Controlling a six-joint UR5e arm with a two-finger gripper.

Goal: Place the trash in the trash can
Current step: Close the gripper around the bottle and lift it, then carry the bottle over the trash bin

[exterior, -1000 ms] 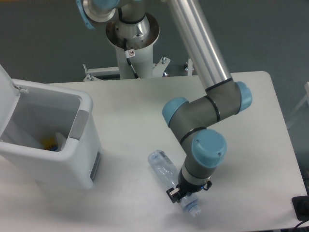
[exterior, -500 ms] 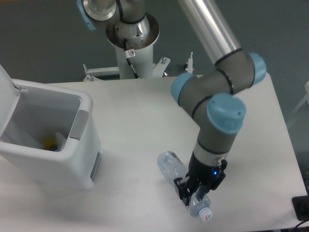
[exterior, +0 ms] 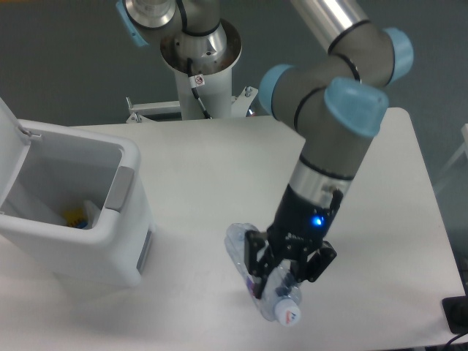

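The crushed clear plastic bottle hangs in my gripper, tilted, its cap end low toward the front and its base up to the left. The gripper is shut on the bottle's neck half and holds it above the table near the front middle. The white trash can stands at the left with its lid swung open; its grey panel faces me. Inside it I see a white scrap and something yellow. The can is well to the left of the gripper.
The arm's base column stands at the table's back edge behind the middle. A dark object sits at the front right corner. The table's front edge lies just below the bottle's cap.
The gripper has kept hold of the bottle and lifted it off the table, drifting slightly left and up. The wrist has risen and swung toward the back right. The trash can is unchanged.
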